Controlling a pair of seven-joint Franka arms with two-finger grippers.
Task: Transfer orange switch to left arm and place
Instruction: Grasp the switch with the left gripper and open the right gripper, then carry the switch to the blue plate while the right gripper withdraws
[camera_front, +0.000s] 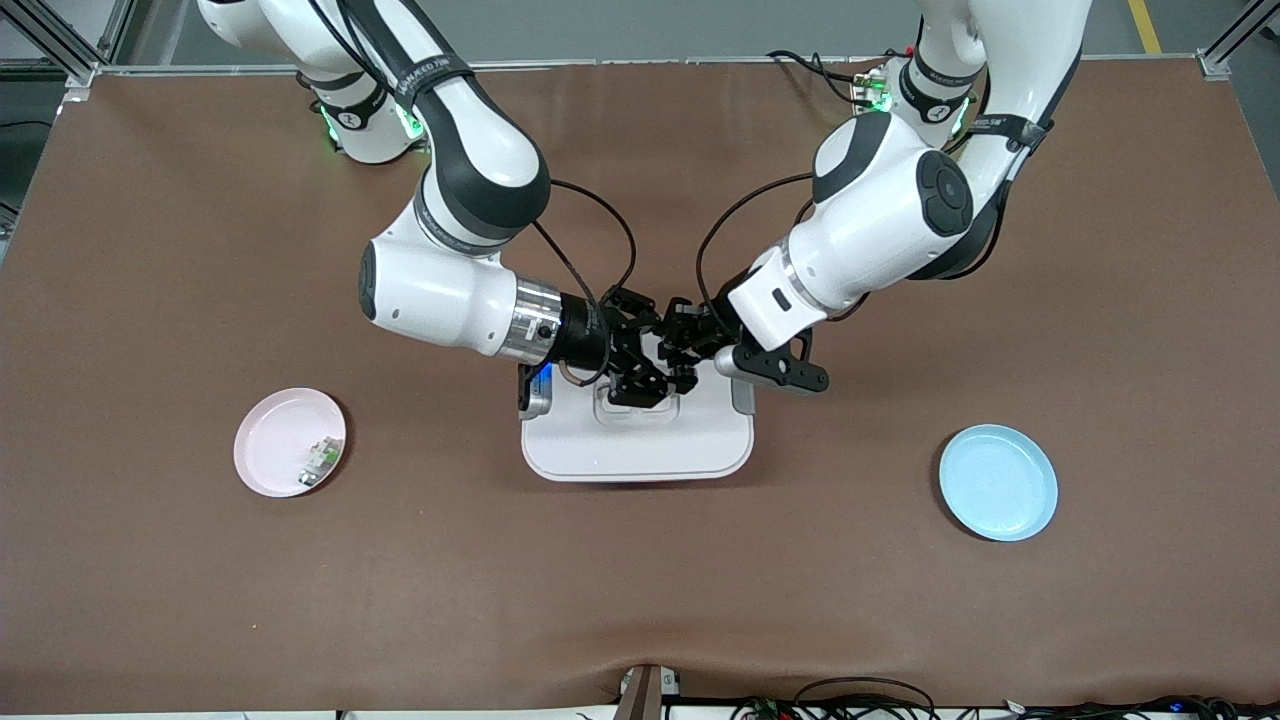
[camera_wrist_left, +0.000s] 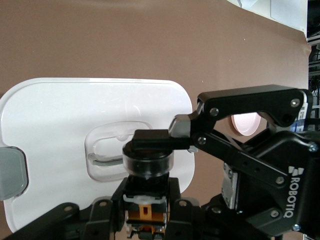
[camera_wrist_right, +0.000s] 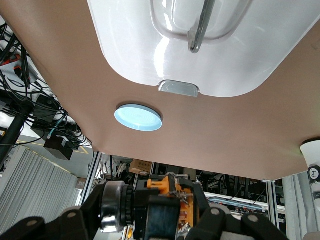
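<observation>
Both grippers meet in the air over the white box. The orange switch, a small black cylinder with an orange end, sits between them. My left gripper is shut on its black-and-orange body. My right gripper is shut on the same switch, and in the left wrist view one of its fingers presses on the round cap end. In the front view the right gripper and the left gripper touch tips, and the switch is hidden among the fingers.
The box's recessed handle lies right under the grippers, with a grey latch on its side. A pink plate holding a small green-and-white part lies toward the right arm's end. A blue plate lies toward the left arm's end.
</observation>
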